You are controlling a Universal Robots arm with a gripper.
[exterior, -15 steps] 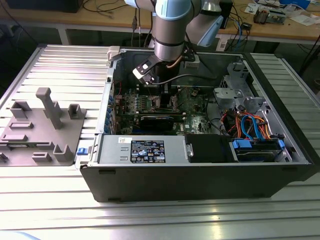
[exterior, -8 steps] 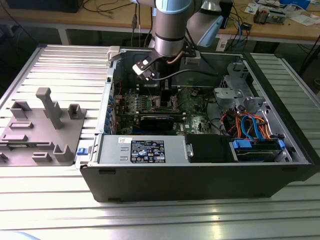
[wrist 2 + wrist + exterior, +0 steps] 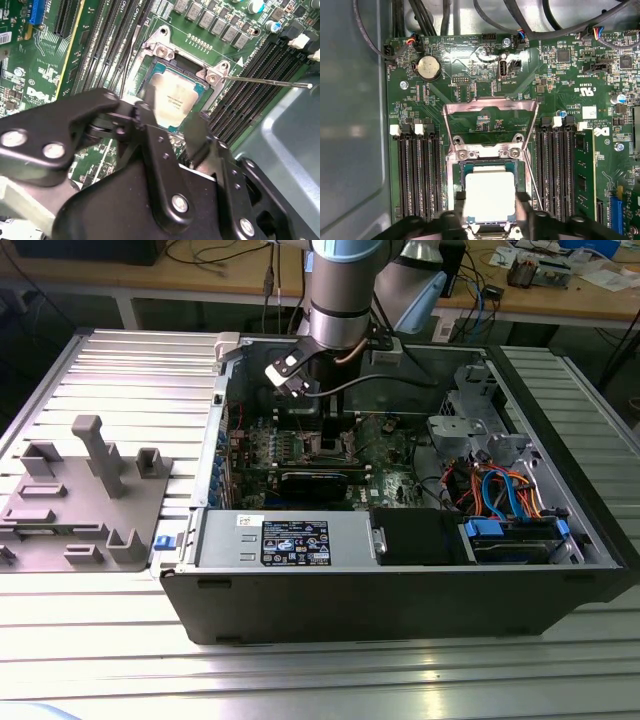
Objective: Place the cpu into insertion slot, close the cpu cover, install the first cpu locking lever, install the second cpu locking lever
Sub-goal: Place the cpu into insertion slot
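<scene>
Gripping claw (image 3: 490, 202): two black fingers (image 3: 460, 202) open around opposite edges of one cpu (image 3: 490, 187).
Cpu place: lying inside the insertion slot (image 3: 454, 175), silver face up.
Cpu cover (image 3: 492, 103): one, swung open, hinged at the slot's edge.
Locking lever (image 3: 535, 182): two thin rods, one on each side of the slot.
Motherboard (image 3: 470, 75): one, green, surrounding the slot.

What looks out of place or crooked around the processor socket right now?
Nothing stands out. In the first wrist view the cpu lies square in the insertion slot with the hand at it, and the cpu cover is swung fully open and looks undamaged.
</scene>
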